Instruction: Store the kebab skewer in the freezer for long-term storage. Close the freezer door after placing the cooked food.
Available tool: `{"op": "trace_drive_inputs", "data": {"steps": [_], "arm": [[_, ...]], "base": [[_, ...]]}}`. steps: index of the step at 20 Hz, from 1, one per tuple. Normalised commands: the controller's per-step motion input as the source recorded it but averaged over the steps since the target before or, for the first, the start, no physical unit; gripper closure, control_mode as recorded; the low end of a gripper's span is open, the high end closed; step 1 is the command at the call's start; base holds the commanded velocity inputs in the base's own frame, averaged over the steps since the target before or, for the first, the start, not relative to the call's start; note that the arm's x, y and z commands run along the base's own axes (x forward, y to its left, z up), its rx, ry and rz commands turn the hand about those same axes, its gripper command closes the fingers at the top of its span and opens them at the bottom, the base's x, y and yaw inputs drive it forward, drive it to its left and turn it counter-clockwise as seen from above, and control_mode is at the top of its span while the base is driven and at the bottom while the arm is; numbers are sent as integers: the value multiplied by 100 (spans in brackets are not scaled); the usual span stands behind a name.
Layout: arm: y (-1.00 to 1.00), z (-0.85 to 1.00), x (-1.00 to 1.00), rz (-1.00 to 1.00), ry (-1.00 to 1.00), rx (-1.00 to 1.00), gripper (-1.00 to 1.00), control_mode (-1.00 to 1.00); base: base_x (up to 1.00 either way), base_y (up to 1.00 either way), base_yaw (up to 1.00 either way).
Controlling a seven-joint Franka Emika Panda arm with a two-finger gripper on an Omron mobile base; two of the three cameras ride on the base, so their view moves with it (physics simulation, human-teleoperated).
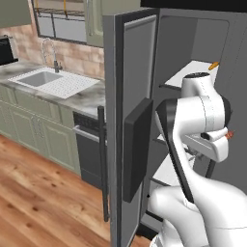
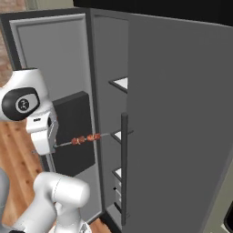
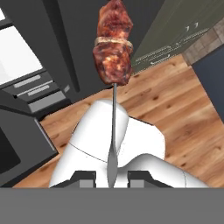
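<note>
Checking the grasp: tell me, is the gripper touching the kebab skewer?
Touching. In the hand view the kebab skewer has its stick pinched between the gripper fingertips.

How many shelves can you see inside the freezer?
3 white shelves in the freezer: top, middle, low. The closed right door may hide more of them.

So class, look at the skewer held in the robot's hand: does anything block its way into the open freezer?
The closed right door and its handle block it. The left freezer door stands open, and the kebab skewer, held in the hand, points at the closed right door, by its handle.
</note>
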Motion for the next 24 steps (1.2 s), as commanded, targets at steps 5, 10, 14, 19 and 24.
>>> {"op": "trace_drive_inputs", "data": {"steps": [5, 10, 14, 19, 24], "arm": [[0, 0, 0, 0, 0, 0, 100, 100], [0, 0, 0, 0, 0, 0, 100, 100], [0, 0, 12, 3, -6, 0, 100, -100], [0, 4, 17, 11, -11, -1, 100, -100], [0, 10, 10, 11, -7, -4, 100, -100]], "base": [[27, 0, 0], [20, 0, 0], [3, 0, 0], [0, 0, 0], [0, 0, 0]]}}
